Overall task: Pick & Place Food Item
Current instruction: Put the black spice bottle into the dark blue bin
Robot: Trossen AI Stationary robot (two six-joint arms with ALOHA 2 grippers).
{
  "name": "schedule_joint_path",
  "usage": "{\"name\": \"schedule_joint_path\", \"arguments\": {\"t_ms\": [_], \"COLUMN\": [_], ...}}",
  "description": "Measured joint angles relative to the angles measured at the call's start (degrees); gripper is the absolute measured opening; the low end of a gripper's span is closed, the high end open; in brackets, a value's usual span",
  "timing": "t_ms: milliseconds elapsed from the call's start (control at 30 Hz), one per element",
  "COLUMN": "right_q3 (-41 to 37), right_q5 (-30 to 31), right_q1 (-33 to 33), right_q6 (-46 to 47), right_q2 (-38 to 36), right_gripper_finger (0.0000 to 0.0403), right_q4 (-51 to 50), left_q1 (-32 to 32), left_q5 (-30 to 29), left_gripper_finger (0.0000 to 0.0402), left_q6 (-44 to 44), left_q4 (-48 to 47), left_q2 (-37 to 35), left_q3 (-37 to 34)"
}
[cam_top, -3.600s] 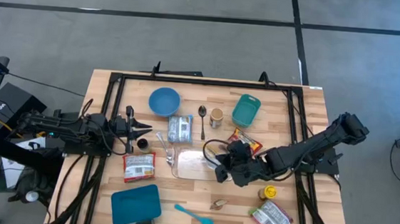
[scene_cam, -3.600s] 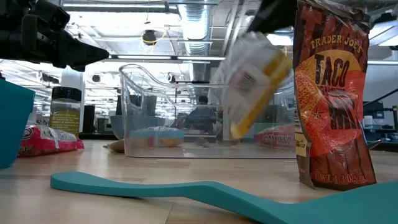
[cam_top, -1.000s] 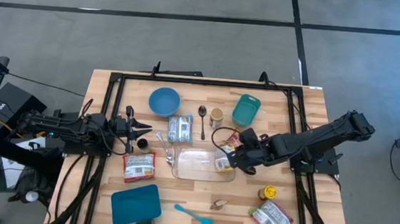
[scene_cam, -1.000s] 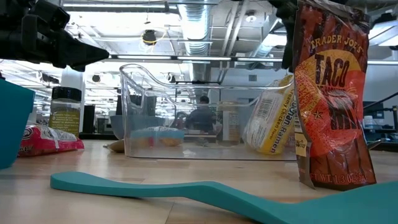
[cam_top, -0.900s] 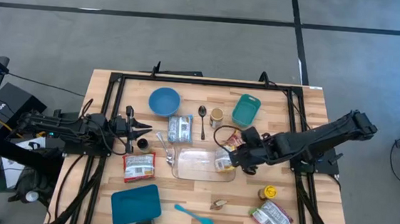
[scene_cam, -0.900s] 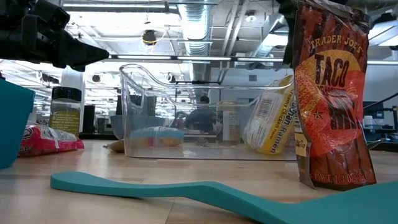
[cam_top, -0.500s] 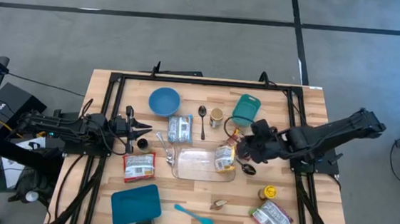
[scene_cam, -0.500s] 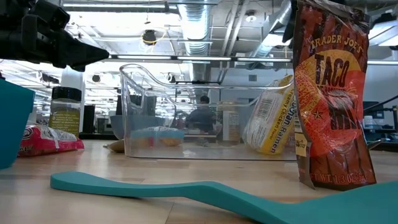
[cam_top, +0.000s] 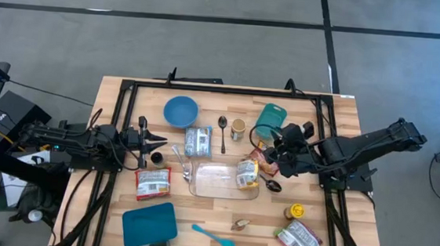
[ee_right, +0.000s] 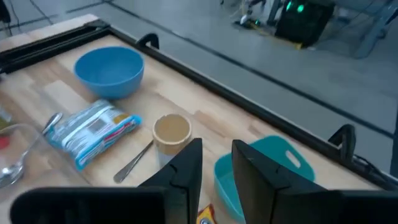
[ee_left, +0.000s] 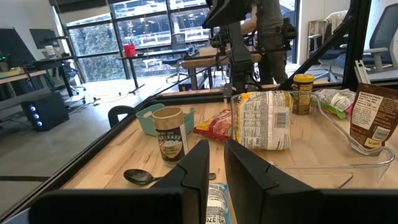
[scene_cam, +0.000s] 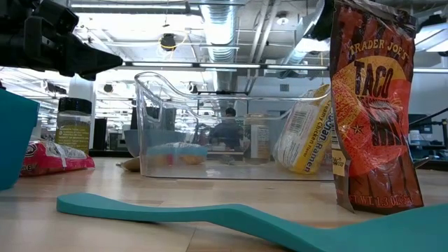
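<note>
The ramen pack [cam_top: 247, 173] leans inside the clear bin [cam_top: 214, 182] at its 3 o'clock end. The right hand [cam_top: 274, 145], narrow and empty, sits at the bin's 2 o'clock; I judge it should lift straight clear without nudging the pack. The left hand [cam_top: 161, 142] waits nearly closed at 9 o'clock.

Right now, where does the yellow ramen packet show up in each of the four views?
High view: the ramen packet leans at the right end of the clear bin.
Low view: it leans inside the bin's right end, behind the taco bag.
Left wrist view: upright, mid-frame, at the bin's far end.
Right wrist view: not in it.
Shared landmark: the clear bin.
</note>
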Motion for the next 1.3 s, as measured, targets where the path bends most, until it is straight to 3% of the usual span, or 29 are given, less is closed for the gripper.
{"name": "schedule_joint_path", "arguments": {"t_ms": [200, 400, 667, 867, 1067, 1300], "right_q3": [-5.2, -9.7, -12.5, -16.3, -17.6, -17.6], "right_q5": [0.4, -2.0, -10.0, -18.8, -20.5, -20.5], "right_q1": [0.9, 3.8, 4.3, 1.3, -1.4, -3.4], "right_q6": [-0.9, -14.1, -32.9, -40.7, -43.4, -43.5], "right_q2": [0.0, 0.0, 0.0, 0.0, 0.0, 0.0], "right_gripper_finger": [0.0081, 0.0081, 0.0081, 0.0081, 0.0081, 0.0081], "right_q4": [6.2, 22.4, 42.9, 55.6, 59.1, 58.8], "left_q1": [0.0, 0.0, 0.0, 0.0, 0.0, -0.7], "left_q5": [0.0, 0.0, 0.0, 0.0, 0.0, 0.0], "left_gripper_finger": [0.0044, 0.0044, 0.0044, 0.0044, 0.0044, 0.0044], "left_q6": [0.0, 0.0, -6.2, -11.9, -12.4, -17.1], "left_q4": [0.0, 0.0, 6.0, 15.5, 22.3, 12.7], "left_q2": [0.0, 0.0, 0.0, 0.0, 0.0, 2.0], "left_q3": [0.0, 0.0, 0.0, 0.0, 0.0, 5.3]}}
